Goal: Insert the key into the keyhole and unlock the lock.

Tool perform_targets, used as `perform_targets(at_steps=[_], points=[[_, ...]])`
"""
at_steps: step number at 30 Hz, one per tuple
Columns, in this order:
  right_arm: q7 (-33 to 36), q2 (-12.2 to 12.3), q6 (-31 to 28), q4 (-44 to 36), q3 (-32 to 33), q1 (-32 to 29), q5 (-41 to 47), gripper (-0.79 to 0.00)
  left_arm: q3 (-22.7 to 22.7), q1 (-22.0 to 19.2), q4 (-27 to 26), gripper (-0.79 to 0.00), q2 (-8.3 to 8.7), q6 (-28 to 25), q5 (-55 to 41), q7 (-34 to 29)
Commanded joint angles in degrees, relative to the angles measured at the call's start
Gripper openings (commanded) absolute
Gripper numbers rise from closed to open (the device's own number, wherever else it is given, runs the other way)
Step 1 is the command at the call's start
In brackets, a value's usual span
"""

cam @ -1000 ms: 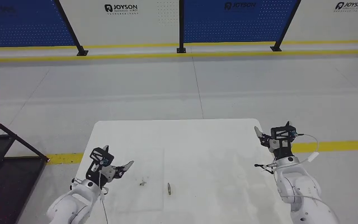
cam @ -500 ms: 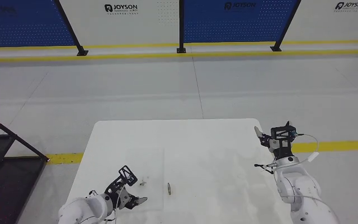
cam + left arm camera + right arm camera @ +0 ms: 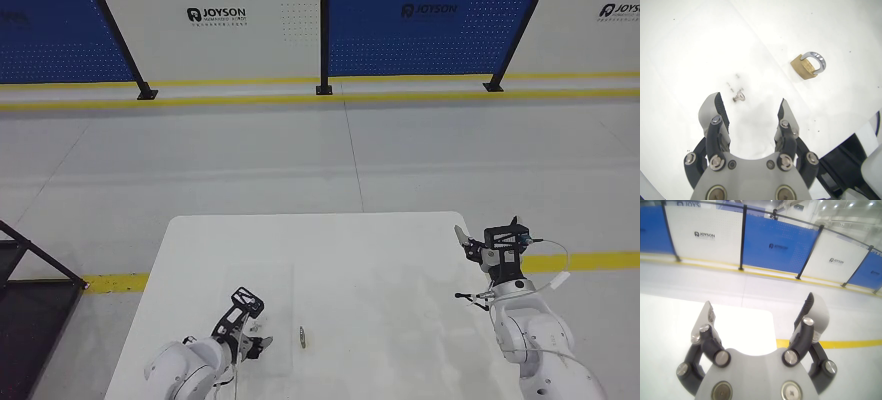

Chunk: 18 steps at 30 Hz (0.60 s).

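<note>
Our left gripper (image 3: 750, 98) hangs low over the table (image 3: 687, 37), fingers spread, with the small key (image 3: 739, 97) lying flat just off one fingertip (lined up for a pick, we judge). The brass lock (image 3: 807, 65) lies nearby, untouched. Our right gripper (image 3: 759, 299) sits at the table's edge, fingers apart and empty, likely reserved for the lock.

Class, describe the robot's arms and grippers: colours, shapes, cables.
The left arm and right arm wear rounded white shells. The left gripper and right gripper match: pale grey fingers with black ribbed pads, black curved links, silver pins and a grey base. A white cable loops beside the right wrist.
</note>
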Motion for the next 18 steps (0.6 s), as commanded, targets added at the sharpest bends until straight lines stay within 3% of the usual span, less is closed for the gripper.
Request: perform_targets(at_steps=[1, 7, 13, 18], points=[[0.00, 0.00, 0.00, 0.00, 0.00, 0.00, 0.00, 0.000, -0.09, -0.25, 0.38, -0.191, 0.03, 1.02, 1.28, 0.87], [0.00, 0.00, 0.00, 0.00, 0.00, 0.00, 0.00, 0.000, 0.89, -2.01, 4.04, -0.262, -0.04, 1.33, 1.60, 3.53], [0.00, 0.00, 0.00, 0.00, 0.00, 0.00, 0.00, 0.000, 3.20, -4.33, 6.68, -0.440, -0.22, 1.33, 2.26, 3.28], [0.00, 0.00, 0.00, 0.00, 0.00, 0.00, 0.00, 0.000, 4.64, -5.64, 8.23, -0.459, -0.38, 2.35, 2.89, 3.35]])
